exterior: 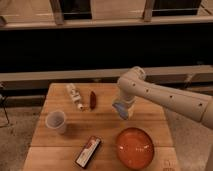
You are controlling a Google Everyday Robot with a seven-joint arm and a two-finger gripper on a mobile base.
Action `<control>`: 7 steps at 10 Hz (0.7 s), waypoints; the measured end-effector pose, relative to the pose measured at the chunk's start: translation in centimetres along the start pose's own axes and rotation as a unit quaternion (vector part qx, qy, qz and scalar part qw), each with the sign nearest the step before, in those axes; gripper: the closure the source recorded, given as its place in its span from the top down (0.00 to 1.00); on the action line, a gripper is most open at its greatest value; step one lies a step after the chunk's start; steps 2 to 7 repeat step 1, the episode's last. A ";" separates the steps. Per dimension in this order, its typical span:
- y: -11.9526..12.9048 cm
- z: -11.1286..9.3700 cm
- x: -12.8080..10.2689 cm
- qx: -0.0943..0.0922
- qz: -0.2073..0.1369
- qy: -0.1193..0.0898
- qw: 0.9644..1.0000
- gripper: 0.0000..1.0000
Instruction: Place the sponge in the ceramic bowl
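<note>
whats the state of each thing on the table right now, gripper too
gripper: over the table's right side, behind the bowl, shut on the sponge
sponge: held in the gripper, not yet in the bowl
ceramic bowl: upright, empty
cup: upright, contents cannot be told
bottle: lying on its side
black-and-red box: lying flat

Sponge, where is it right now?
Camera view: the sponge is at the pincer, right of the table's centre, just behind the ceramic bowl.
</note>
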 end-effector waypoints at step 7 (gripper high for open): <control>1.4 -0.5 -0.9 -0.003 -0.005 0.003 1.000 0.00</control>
